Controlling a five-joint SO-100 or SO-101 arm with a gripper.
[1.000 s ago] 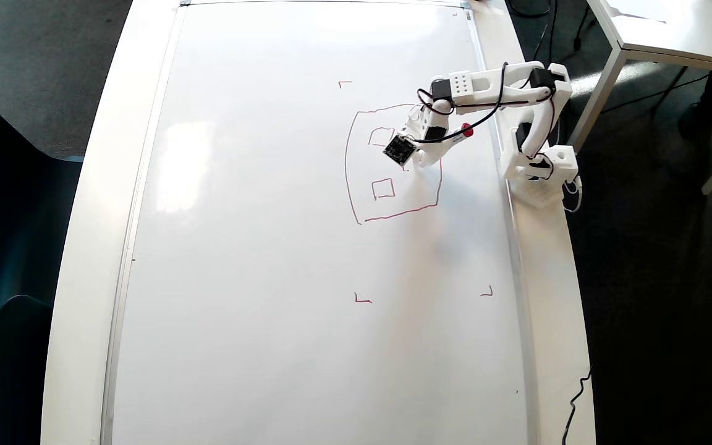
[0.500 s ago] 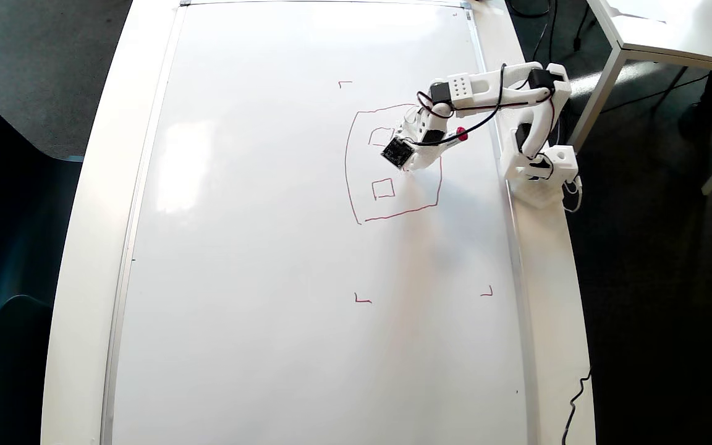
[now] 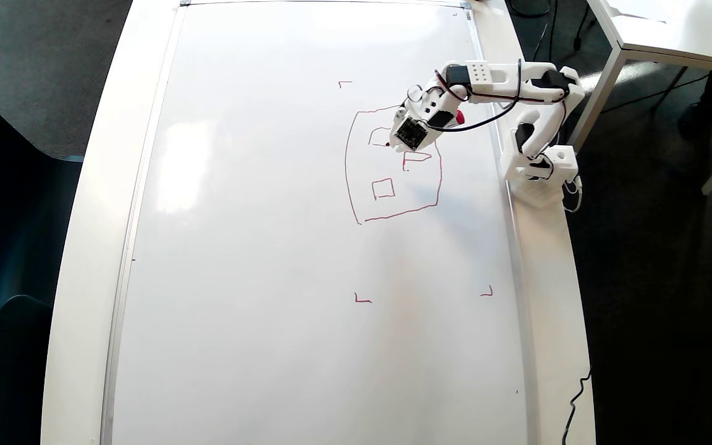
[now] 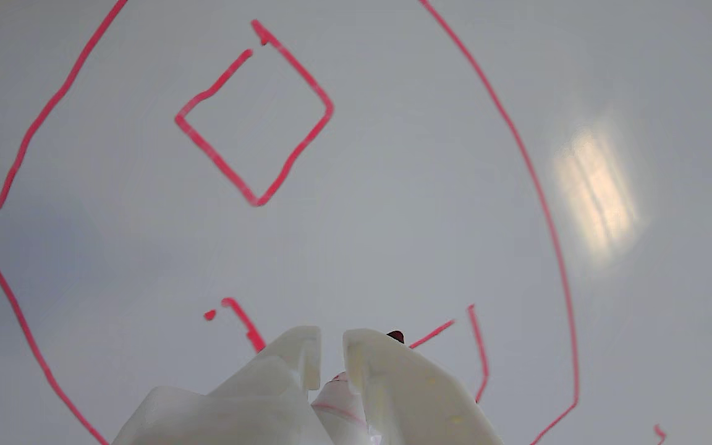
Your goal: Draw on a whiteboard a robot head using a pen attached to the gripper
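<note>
The whiteboard [image 3: 269, 247] fills the table. On it, at the upper right of the overhead view, is the red robot head [image 3: 345, 167]: a rounded outline with one small square [image 3: 383, 188] low down and a partly drawn one [image 3: 416, 159] to its right. My gripper [image 3: 400, 141] hangs over the upper small square, shut on the pen [image 3: 458, 117], whose red end points back toward the arm. In the wrist view the two white fingers [image 4: 297, 355] clamp the pen [image 4: 337, 402]. Its dark tip [image 4: 396, 336] is off the board [image 4: 393, 185] beside short red strokes, below a closed square [image 4: 297, 67].
The arm's base [image 3: 538, 167] stands on the white table rim at the right. Small red corner marks [image 3: 362, 300] sit on the board around the drawing. A second table [image 3: 671, 37] stands at top right, a dark chair [image 3: 4, 247] at left, a cable [image 3: 575, 402] at bottom right.
The arm rose and turned somewhat, keeping gripper and pen near the upper small square. That uncovered a partly drawn square at the right inside the outline.
</note>
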